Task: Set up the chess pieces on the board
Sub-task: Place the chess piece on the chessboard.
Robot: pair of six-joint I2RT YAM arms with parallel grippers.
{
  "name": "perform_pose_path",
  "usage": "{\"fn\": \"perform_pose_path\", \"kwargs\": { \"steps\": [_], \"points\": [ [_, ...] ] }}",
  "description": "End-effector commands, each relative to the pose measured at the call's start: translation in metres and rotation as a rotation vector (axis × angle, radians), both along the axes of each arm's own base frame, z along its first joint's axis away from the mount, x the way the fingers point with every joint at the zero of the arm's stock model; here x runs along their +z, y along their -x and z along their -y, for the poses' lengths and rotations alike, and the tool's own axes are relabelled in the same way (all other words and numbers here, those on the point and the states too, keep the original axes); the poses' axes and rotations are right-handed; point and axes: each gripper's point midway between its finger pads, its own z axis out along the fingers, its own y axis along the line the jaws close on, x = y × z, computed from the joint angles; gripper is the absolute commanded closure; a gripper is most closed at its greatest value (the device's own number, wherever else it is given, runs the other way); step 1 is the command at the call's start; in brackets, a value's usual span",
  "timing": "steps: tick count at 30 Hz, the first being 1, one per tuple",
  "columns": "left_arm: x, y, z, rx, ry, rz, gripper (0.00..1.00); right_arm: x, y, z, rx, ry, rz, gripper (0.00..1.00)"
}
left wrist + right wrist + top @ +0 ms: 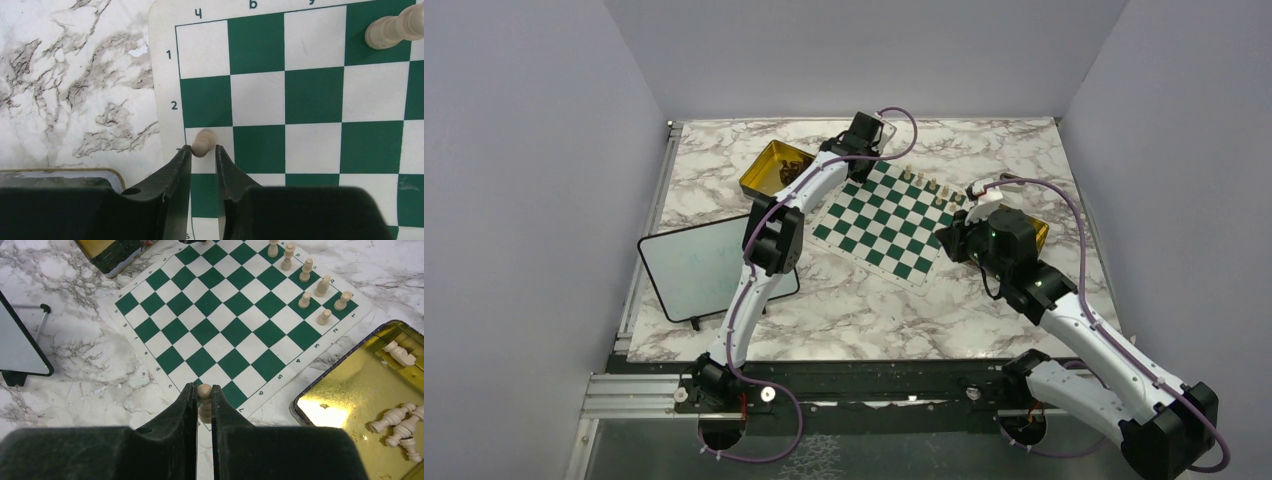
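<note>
Left wrist view: pawn [203, 142] is sitting between the tips of the left gripper [203, 149]. Its head is showing over the white edge-column square of the board [310, 95], just past the row marked 2. Base is hiding behind the fingers, so can't confirm it's standing flat. Jaws are standing slightly apart. Pawn is touching one finger [180, 165], and the other side is looking hairline-close. Can't tell if it's pinched or free. Reading this as the release step.

Doing it well: jaws should be opening evenly and fully before any lift, then the gripper going straight up along the pawn's axis. Any sideways drag against that one-sided contact is likely tipping it. Also worth checking the pawn is sitting centred in its square, not straddling a line.

Right wrist view: right gripper [203, 387] is clamping a second pawn [204, 392] by the head, hovering at the board edge nearest that camera. Placed pieces [305, 277] are standing in two short rows at the far corner. Spares [400, 425] are lying in the tin [345, 390] just beside the board. The right arm is probably best holding off until the left one is clear.
</note>
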Motion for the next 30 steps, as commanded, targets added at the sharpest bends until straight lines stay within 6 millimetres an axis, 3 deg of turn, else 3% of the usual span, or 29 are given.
{"fn": "perform_pose_path", "kwargs": {
  "steps": [1, 4, 8, 20, 30],
  "points": [
    [0.001, -0.012, 0.002, -0.001, 0.008, 0.036, 0.75, 0.013, -0.007, 0.002, -0.024, -0.001, 0.037, 0.89],
    [0.001, -0.012, 0.003, -0.004, 0.012, 0.038, 0.75, 0.012, -0.008, 0.002, -0.024, 0.002, 0.035, 0.89],
    [0.003, -0.012, 0.005, -0.014, 0.017, 0.04, 0.83, 0.01, -0.008, 0.001, -0.023, 0.005, 0.032, 0.89],
    [0.016, -0.018, 0.013, -0.008, 0.073, 0.078, 0.88, 0.009, -0.01, 0.001, -0.023, 0.012, 0.034, 0.89],
    [0.005, -0.022, 0.011, -0.004, 0.075, 0.08, 0.88, 0.01, -0.01, 0.002, -0.028, 0.013, 0.037, 0.89]
  ]
}}
